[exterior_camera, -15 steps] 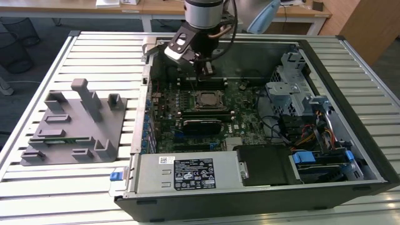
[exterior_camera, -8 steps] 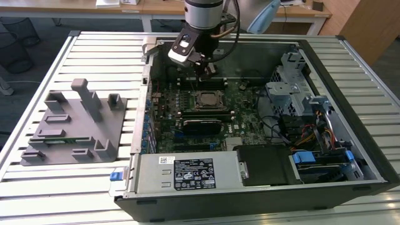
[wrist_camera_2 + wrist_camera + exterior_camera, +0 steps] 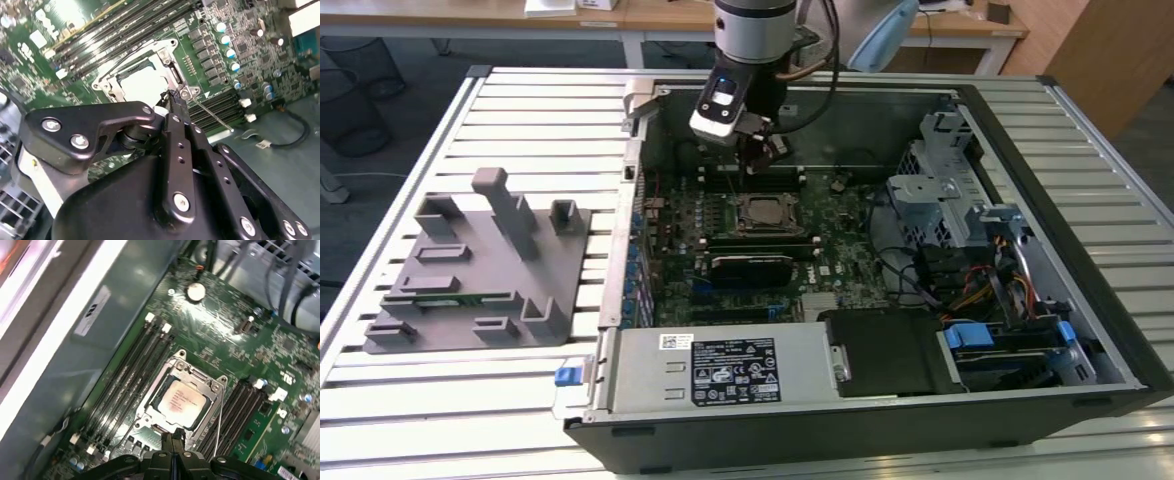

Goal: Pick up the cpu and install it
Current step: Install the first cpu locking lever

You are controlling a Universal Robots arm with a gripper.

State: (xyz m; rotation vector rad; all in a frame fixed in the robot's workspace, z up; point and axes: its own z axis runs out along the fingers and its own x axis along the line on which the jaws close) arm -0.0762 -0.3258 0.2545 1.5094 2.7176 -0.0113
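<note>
The cpu (image 3: pixel 758 213) lies flat in the silver-framed socket on the green motherboard inside the open computer case. Its silver-grey top faces up in both wrist views (image 3: pixel 182 401) (image 3: pixel 142 82). My gripper (image 3: pixel 755 165) hangs just above the board at the socket's edge, beside the cpu. Its fingertips (image 3: pixel 172 438) are pressed together with nothing between them, and the tips (image 3: pixel 170 96) sit close to the socket frame's corner. The socket's thin metal lever (image 3: pixel 219 427) stands free alongside the frame.
A grey plastic tray (image 3: pixel 467 270) with a green memory stick (image 3: pixel 454 297) rests on the slatted table at the exterior view's left. Inside the case are memory slots (image 3: pixel 122 385), a power supply (image 3: pixel 720 368), drive cages (image 3: pixel 947 170) and cable bundles (image 3: pixel 987 290).
</note>
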